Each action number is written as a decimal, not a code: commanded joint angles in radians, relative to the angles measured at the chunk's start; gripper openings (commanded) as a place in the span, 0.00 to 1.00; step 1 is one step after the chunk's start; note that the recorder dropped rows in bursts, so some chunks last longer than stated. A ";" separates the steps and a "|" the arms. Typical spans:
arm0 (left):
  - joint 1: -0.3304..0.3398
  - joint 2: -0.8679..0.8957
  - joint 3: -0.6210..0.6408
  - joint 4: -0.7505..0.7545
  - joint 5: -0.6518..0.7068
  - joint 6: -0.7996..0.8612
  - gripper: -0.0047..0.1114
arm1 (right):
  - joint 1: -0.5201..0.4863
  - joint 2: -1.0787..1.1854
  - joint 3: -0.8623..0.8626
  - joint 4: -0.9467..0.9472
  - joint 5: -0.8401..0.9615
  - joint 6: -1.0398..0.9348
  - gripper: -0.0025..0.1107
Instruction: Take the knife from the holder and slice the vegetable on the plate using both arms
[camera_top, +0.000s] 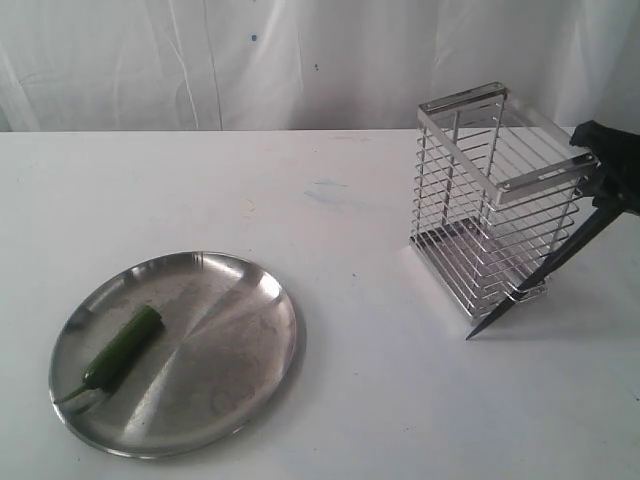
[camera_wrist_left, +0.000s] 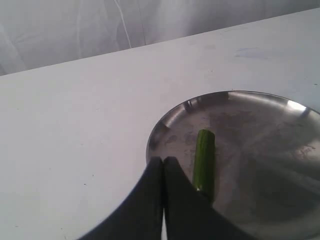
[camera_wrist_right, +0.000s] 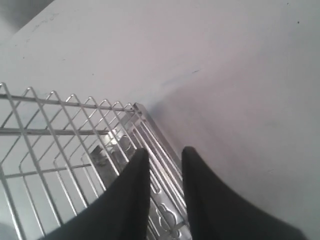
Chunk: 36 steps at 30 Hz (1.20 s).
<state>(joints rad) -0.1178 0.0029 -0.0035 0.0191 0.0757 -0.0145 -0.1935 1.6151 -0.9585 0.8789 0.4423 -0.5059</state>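
The green chili pepper (camera_top: 125, 345) lies on the left part of the steel plate (camera_top: 230, 330). My left gripper (camera_wrist_left: 163, 159) is shut and empty. It hovers short of the plate, and it is out of the exterior view. The dark knife (camera_top: 530, 280) is outside the wire holder (camera_top: 480, 200). It slants down to the left, with its tip near the table. My right gripper (camera_top: 598, 190) is open and empty just above its upper end at the holder's right side. In the right wrist view the fingers (camera_wrist_right: 187, 165) stand slightly parted over the holder's wires (camera_wrist_right: 75, 130), and the knife is hidden.
A white table (camera_top: 380, 400) carries everything, with a white curtain (camera_top: 250, 60) behind it. The holder stands at the back right and the plate at the front left, with bare tabletop between them.
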 joint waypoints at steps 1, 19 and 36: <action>-0.006 -0.003 0.003 -0.002 -0.001 -0.008 0.04 | 0.013 0.033 0.026 -0.167 -0.028 -0.067 0.11; -0.006 -0.003 0.003 -0.002 -0.001 -0.008 0.04 | 0.013 -0.027 0.012 -0.167 -0.131 0.087 0.46; -0.006 -0.003 0.003 -0.002 -0.001 -0.008 0.04 | 0.013 -0.315 0.025 -0.440 0.101 0.377 0.46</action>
<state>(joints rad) -0.1178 0.0029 -0.0035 0.0191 0.0757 -0.0145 -0.1794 1.3160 -0.9444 0.5984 0.4887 -0.2844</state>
